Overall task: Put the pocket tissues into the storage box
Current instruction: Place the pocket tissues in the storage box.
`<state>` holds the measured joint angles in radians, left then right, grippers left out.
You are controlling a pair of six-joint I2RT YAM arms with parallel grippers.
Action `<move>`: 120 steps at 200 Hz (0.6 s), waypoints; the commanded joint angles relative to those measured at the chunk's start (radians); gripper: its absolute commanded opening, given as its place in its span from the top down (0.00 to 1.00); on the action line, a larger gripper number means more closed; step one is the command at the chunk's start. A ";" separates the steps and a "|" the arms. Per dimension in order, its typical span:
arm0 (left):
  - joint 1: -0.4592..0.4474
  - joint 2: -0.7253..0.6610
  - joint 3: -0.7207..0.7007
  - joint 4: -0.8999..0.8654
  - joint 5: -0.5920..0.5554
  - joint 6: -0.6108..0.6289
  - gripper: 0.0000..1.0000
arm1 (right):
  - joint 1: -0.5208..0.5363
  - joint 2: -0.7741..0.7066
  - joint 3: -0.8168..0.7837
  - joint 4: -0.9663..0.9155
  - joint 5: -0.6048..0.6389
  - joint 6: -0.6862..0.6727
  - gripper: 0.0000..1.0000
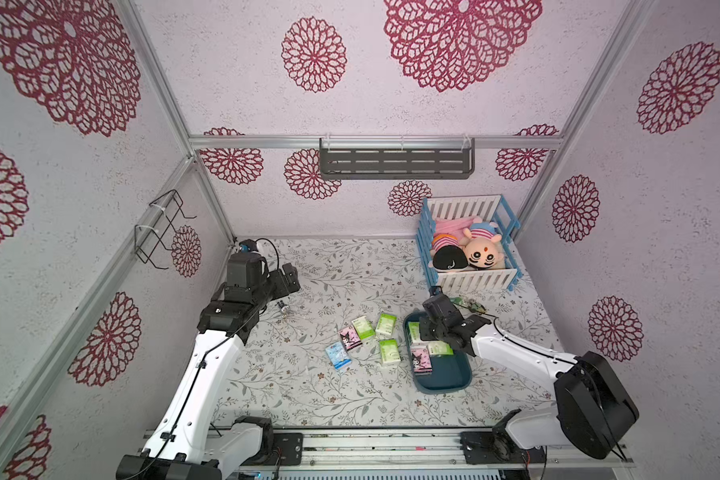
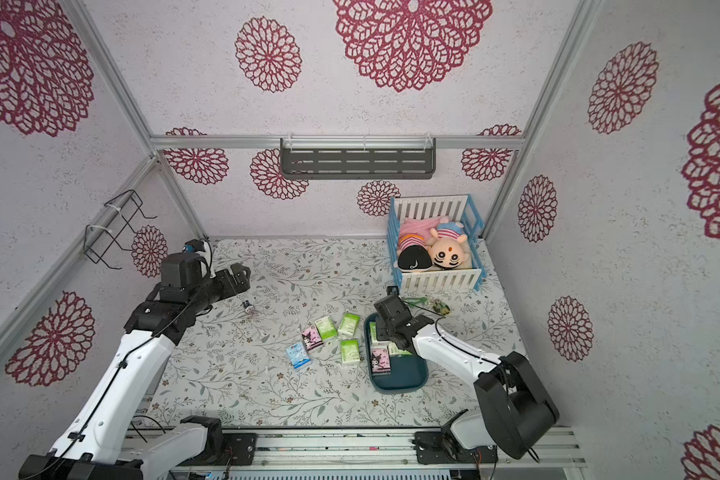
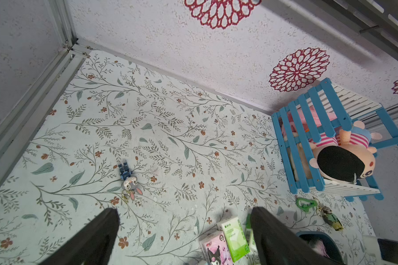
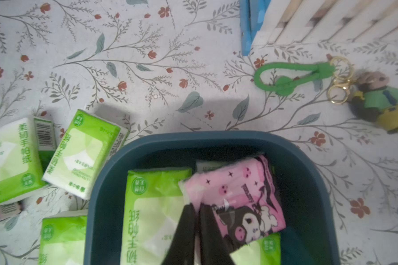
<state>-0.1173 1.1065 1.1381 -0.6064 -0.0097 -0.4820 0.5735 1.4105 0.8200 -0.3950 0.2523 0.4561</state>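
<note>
Here, the right gripper (image 4: 197, 207) has its jaws closed together at the pink pack's (image 4: 239, 195) edge inside the box (image 4: 216, 137). The left gripper (image 3: 185, 210) is wide, empty and well away from the box. Five packs (image 1: 389, 351) lie beside the box. Risk: a pinched wrapper would drag the pink pack out on retreat.

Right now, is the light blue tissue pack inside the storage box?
No, the light blue pack lies on the table outside the storage box.

The left arm stretches forward, the left hand (image 3: 184, 212) held above the surface, fingers spread wide (both tips show in its wrist view). The right arm bends inward, the right hand (image 4: 195, 206) angled down, fingers pressed together.
</note>
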 commanded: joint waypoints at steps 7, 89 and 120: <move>-0.008 0.007 0.036 -0.004 -0.003 0.018 0.03 | 0.000 -0.001 0.031 -0.023 0.062 0.034 0.98; -0.008 0.005 0.034 -0.006 -0.001 0.018 0.03 | -0.010 0.036 0.041 0.056 0.000 0.056 0.53; -0.008 -0.001 0.030 -0.010 -0.010 0.019 0.03 | -0.009 -0.086 0.074 0.026 -0.063 0.063 0.48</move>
<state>-0.1173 1.1130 1.1477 -0.6075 -0.0101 -0.4786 0.5640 1.4471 0.8429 -0.3824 0.2371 0.5072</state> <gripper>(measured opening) 0.971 0.525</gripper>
